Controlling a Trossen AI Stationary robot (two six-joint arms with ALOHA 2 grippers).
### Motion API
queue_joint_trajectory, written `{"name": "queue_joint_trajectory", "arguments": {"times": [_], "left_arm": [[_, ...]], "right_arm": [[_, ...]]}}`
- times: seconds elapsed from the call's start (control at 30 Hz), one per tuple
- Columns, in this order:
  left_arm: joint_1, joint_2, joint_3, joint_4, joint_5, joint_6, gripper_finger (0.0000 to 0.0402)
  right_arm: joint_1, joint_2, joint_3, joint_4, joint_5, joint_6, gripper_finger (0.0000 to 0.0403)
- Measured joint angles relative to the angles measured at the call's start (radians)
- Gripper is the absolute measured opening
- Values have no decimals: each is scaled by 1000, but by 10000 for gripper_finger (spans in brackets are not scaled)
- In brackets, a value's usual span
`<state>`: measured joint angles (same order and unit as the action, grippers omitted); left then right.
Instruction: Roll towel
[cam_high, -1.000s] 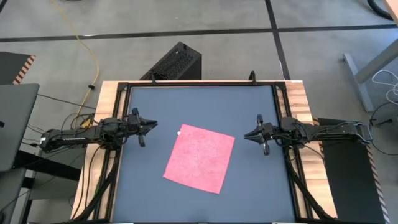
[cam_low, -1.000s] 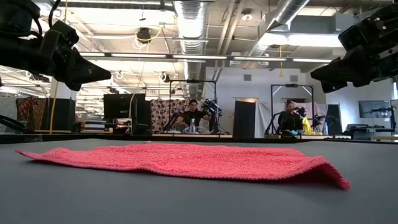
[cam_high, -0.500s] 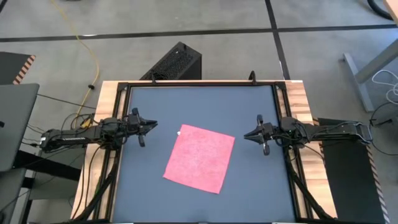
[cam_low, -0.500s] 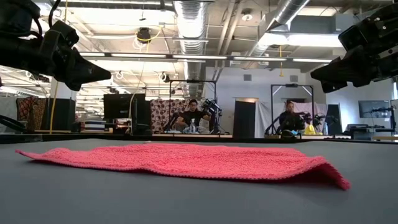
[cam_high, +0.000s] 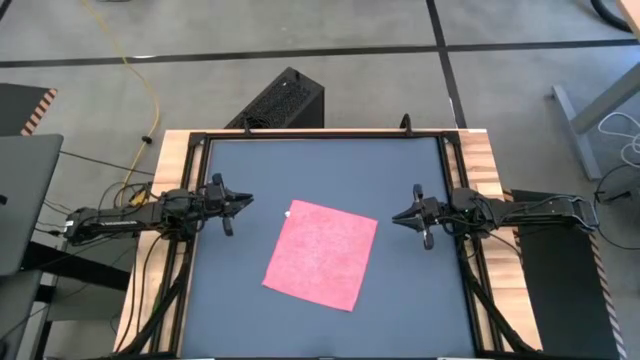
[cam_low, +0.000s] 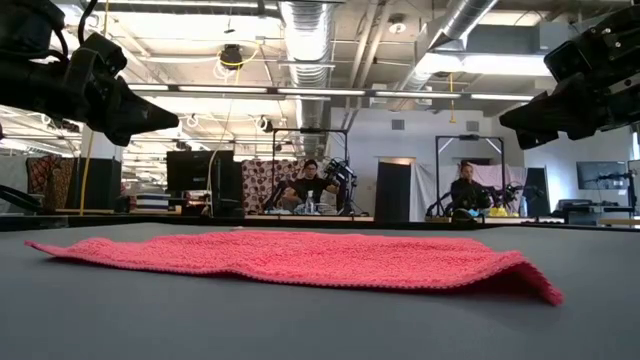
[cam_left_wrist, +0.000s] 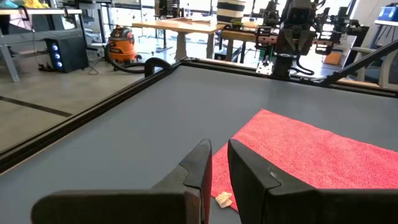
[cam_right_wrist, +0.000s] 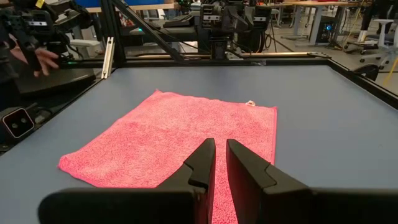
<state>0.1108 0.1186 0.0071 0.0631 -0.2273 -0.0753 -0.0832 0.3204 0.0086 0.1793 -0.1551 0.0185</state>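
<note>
The pink-red towel (cam_high: 321, 254) lies flat and spread out as a tilted square in the middle of the dark table; its small white tag (cam_high: 288, 213) is at the far-left corner. It also shows in the low view (cam_low: 300, 256), the left wrist view (cam_left_wrist: 311, 155) and the right wrist view (cam_right_wrist: 180, 134). My left gripper (cam_high: 245, 201) hovers above the table left of the towel, nearly shut and empty (cam_left_wrist: 219, 155). My right gripper (cam_high: 397, 215) hovers right of the towel, nearly shut and empty (cam_right_wrist: 220, 152).
The table (cam_high: 250, 160) has a raised black frame around it and wooden side strips (cam_high: 485, 160). Bare table surface lies on all sides of the towel. A person's hand (cam_right_wrist: 37, 59) shows beyond the table's edge in the right wrist view. People sit far off in the room (cam_low: 310, 185).
</note>
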Motion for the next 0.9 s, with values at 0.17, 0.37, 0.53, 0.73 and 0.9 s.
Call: {"name": "queue_joint_trajectory", "arguments": {"times": [0.17,0.37,0.53,0.73,0.9], "left_arm": [[0,0,0,0,0,0,43],[0,0,0,3,-1,2,43],[0,0,0,3,0,0,43],[0,0,0,-3,40,-251,43],[0,0,0,-4,24,-516,43]], "right_arm": [[0,0,0,0,0,0,68],[0,0,0,0,0,0,68],[0,0,0,0,0,0,68],[0,0,0,0,0,0,68],[0,0,0,0,0,0,68]]}}
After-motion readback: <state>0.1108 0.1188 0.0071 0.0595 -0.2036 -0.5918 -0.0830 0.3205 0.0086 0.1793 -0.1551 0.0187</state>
